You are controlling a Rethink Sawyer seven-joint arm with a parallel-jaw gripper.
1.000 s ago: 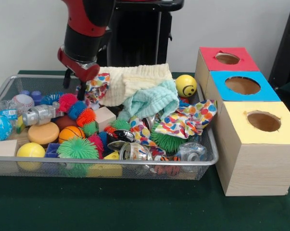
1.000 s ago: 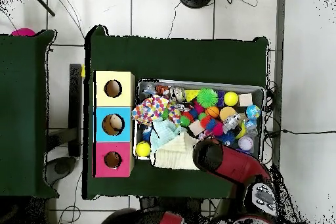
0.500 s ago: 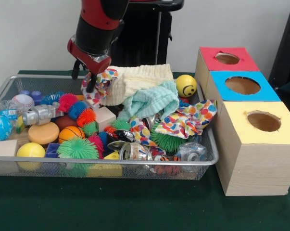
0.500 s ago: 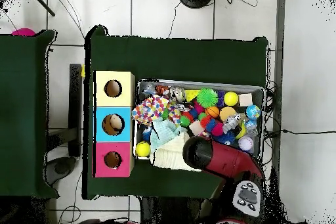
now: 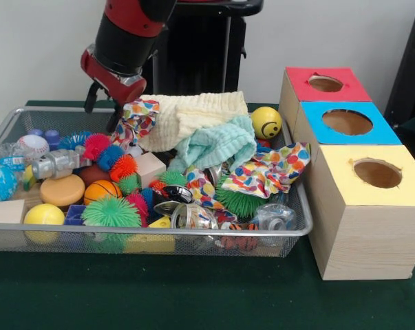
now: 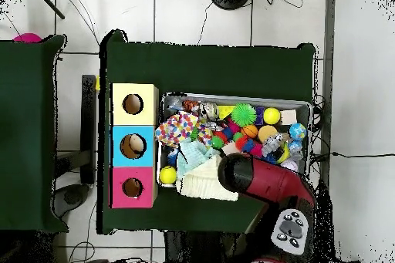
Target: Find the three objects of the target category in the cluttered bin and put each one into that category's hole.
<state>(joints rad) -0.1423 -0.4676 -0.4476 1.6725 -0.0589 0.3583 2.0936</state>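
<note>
Gripper [image 5: 102,110] hangs over the upper left of the wire bin [image 5: 300,230], fingers spread and holding nothing.

The two dark fingers point down just beside a confetti-print cloth [image 5: 140,114] that lies against the cream knitted cloth [image 5: 193,117]. Right of centre lie a mint cloth [image 5: 217,144] and a second confetti-print cloth [image 5: 269,170]. At the frame's right the red-topped box [image 5: 325,84], blue-topped box [image 5: 347,122] and yellow-topped box [image 5: 372,172] line up on the green counter [image 5: 193,295].

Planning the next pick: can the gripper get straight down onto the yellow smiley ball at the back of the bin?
Probably yes. The smiley ball sits uncovered beside the cream cloth, nothing lying over it, though the bin wall and red box crowd one side.
</note>
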